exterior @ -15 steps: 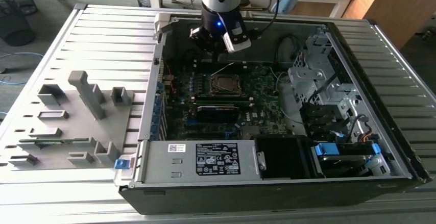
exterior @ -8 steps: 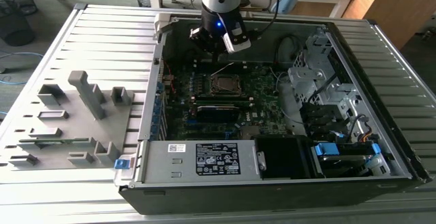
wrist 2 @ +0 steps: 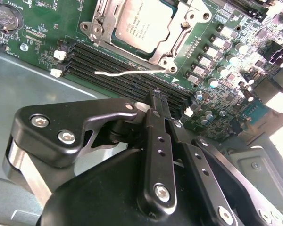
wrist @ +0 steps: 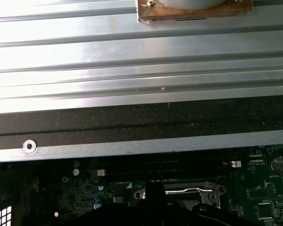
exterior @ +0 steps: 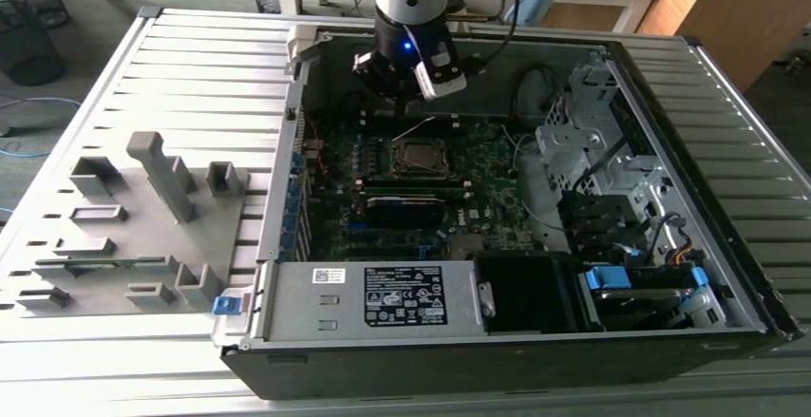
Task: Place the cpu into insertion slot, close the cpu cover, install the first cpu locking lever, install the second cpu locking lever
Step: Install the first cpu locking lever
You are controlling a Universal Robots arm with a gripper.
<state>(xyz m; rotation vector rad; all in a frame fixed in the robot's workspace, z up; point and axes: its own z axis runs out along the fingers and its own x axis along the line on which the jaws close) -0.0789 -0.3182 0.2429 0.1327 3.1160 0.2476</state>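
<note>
The cpu (wrist 2: 142, 22) lies in its socket on the green motherboard, silver top up. The cpu cover (wrist 2: 178, 34) lies flat around it as a silvery frame. One thin wire locking lever (wrist 2: 127, 72) sticks out sideways from the socket corner, over the black memory slots. My gripper (wrist 2: 156, 96) hangs just above those slots, a short way from the lever, its black fingers (wrist 2: 158, 136) shut with nothing between them. In the exterior view the gripper (exterior: 403, 111) hovers at the far side of the socket (exterior: 419, 157), inside the open computer case.
The case (exterior: 507, 350) lies open on a slatted metal table (exterior: 190, 66). A power supply (exterior: 380, 298) sits at the near side, drive cages and cables (exterior: 595, 180) on the exterior view's right. Grey fixture blocks (exterior: 152, 180) stand on the table at the exterior view's left. The case wall (wrist: 132, 127) runs close by.
</note>
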